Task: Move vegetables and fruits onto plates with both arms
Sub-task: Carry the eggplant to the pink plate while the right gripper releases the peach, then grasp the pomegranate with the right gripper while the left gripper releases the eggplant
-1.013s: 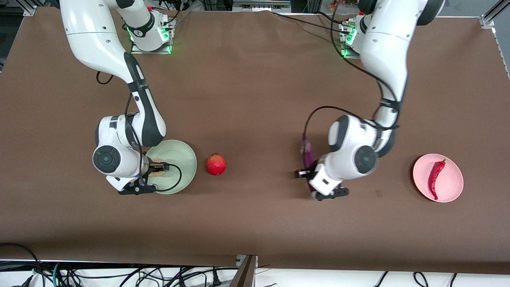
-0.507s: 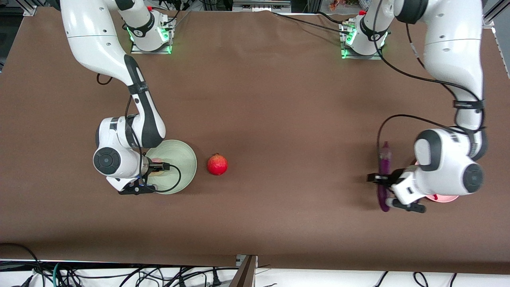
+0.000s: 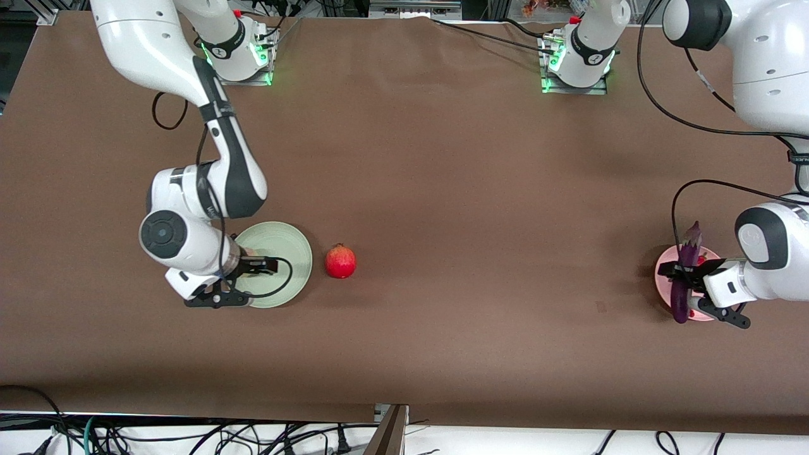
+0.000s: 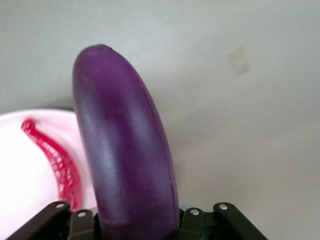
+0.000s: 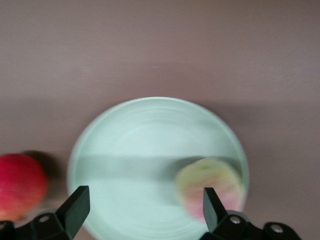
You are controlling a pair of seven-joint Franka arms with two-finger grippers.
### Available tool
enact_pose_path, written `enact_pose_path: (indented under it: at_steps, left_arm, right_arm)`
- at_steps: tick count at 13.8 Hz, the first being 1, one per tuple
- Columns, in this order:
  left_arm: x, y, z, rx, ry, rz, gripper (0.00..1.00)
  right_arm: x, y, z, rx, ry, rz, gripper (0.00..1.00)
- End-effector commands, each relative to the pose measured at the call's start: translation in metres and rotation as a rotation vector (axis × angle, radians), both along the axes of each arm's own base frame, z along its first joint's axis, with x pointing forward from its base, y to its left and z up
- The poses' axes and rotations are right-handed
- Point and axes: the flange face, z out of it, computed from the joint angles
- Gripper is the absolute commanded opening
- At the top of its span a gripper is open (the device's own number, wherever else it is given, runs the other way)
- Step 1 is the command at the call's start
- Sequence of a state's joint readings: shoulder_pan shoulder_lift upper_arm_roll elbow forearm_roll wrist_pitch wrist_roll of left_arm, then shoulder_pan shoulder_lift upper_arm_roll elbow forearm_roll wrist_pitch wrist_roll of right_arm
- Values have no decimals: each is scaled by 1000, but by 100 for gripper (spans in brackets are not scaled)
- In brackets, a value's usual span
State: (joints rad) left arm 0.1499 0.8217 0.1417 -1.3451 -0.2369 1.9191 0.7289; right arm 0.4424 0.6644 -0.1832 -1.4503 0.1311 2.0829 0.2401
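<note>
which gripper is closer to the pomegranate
Right. The right gripper is open over the mint green plate beside the pomegranate; the left gripper holds the eggplant over the pink plate.

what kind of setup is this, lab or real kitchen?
Likely a robotics lab bench, not a kitchen: the table is covered in plain brown cloth, both arm bases are bolted onto it, loose cables trail along its edge, and the eggplant looks like a prop.
</note>
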Motion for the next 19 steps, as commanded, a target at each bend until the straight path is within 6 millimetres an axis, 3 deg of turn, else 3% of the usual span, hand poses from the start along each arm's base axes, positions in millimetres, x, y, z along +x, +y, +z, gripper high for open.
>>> enact_pose_path:
  at_steps: [1, 2, 4, 7, 10, 14, 17, 18, 19]
  left_arm:
    - [-1, -2, -10, 32, 18, -54, 68]
    - [-3, 5, -12, 31, 21, -45, 100]
    - [-10, 27, -20, 26, 31, -13, 100]
    - [-9, 30, -12, 30, 19, -32, 100]
    - [-7, 31, -4, 29, 8, -25, 100]
    - [7, 35, 61, 83, 4, -75, 100]
    - [10, 38, 74, 84, 1, -76, 100]
    - [11, 35, 75, 83, 2, -79, 100]
    - [9, 39, 75, 82, 5, -74, 100]
  right_arm:
    - [-12, 60, -6, 27, -28, -85, 100]
    - [-15, 75, -12, 35, -51, -100, 100]
    - [-28, 117, -25, 49, -93, -94, 100]
    - [-38, 145, -44, 55, -123, -120, 100]
    - [-47, 161, -64, 46, -124, -92, 100]
    - [-50, 164, -83, 44, -142, -74, 100]
    - [-52, 161, -102, -22, -151, -19, 98]
    - [-53, 162, -104, -25, -149, -16, 83]
    - [-56, 166, -104, -25, -146, -13, 53]
